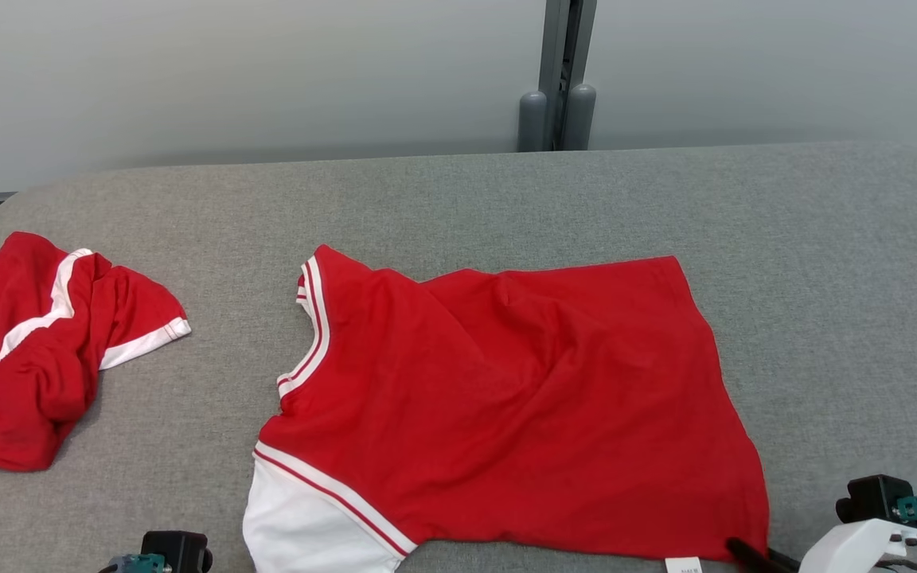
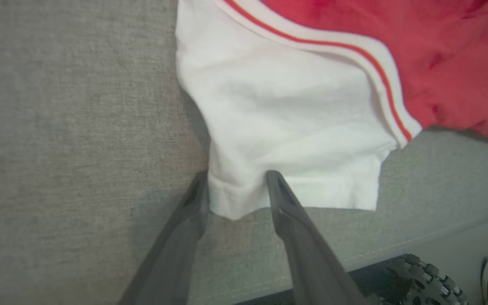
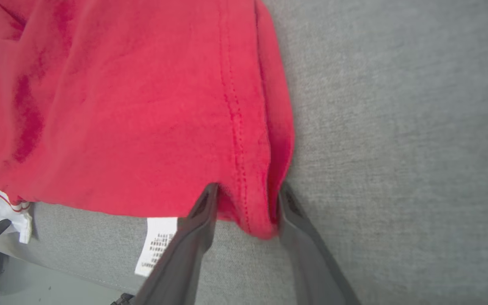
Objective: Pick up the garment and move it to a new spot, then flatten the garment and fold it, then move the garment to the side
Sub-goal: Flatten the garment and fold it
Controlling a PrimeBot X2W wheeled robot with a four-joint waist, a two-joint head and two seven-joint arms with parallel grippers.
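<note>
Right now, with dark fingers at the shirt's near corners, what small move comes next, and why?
Probably close both grippers. The left gripper straddles a corner of the white sleeve, the right gripper a corner of the red hem; both stand open, so a pinch would secure the garment.

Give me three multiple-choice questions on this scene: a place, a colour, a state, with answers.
1. The crumpled garment lies: A left of the spread shirt; B on it; C right of it.
2. The sleeve at the left gripper is: A red; B white; C black.
3. The right gripper is: A shut in air; B open around the hem corner; C on the crumpled garment.
Answers: A, it lies leftward in the head view; B, white cloth; B, jaws straddle the red corner.
</note>
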